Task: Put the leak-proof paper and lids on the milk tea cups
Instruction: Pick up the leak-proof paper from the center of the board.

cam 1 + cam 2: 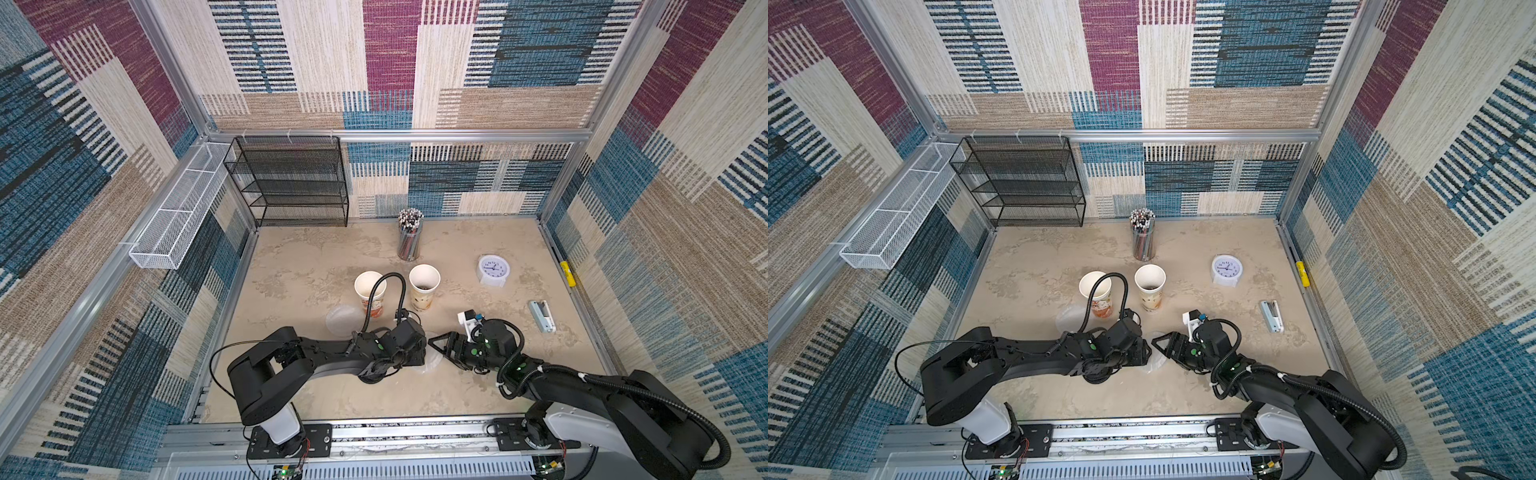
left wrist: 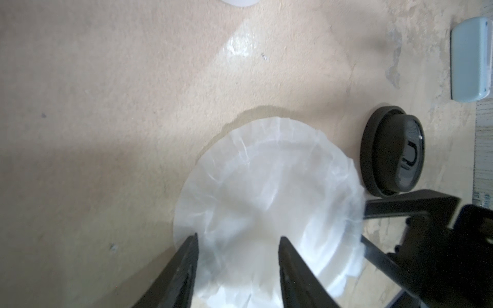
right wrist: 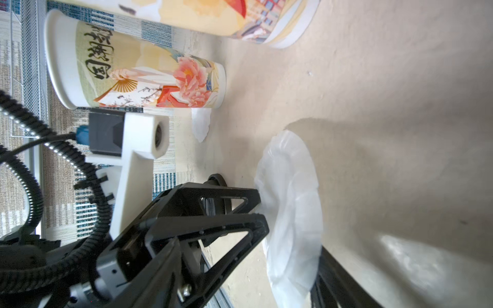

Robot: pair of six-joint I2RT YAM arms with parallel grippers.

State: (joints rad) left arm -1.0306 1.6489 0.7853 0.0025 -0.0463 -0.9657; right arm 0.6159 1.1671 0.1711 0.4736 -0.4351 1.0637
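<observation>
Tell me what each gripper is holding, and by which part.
Nothing looks gripped. The left gripper has its jaws apart over the near edge of the leak-proof paper; the right gripper is open at the sheet's rim.

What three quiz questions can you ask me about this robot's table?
1. Count: how many milk tea cups stand open-topped in both top views?
2. True or false: the crinkled leak-proof paper in the left wrist view covers a cup.
3. Pick one: what lies beside that paper? A) a black lid B) a spoon C) a banana

Key: 1. two; 2. false; 3. A
</observation>
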